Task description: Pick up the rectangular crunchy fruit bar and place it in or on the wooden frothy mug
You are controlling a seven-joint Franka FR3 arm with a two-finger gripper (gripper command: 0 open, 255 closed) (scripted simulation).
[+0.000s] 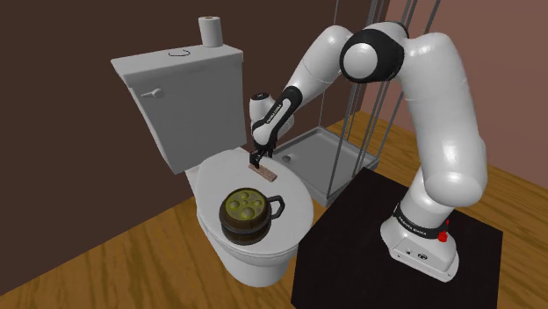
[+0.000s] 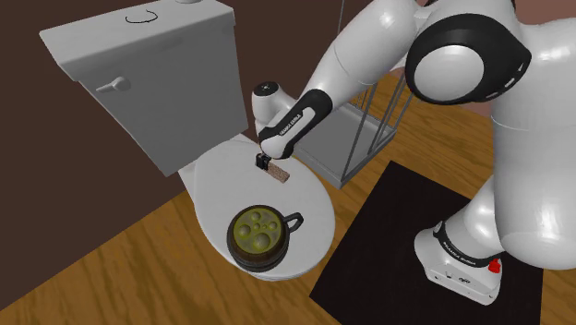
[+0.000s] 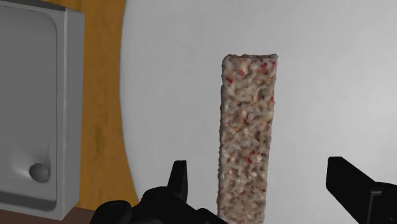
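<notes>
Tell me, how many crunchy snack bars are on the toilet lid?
1. The bar lies flat on the white toilet lid, between the open fingers of the gripper, apart from the wooden mug. The arm covers a bit of lid, so something could hide there.

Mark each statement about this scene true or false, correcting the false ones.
1. The fruit bar lies flat on the toilet lid. True.
2. The gripper is shut on the bar. False: its fingers stand open on either side of it, not touching.
3. The mug lies tipped on its side. False: it stands upright on the lid.
4. A paper roll stands on the tank. True.
</notes>
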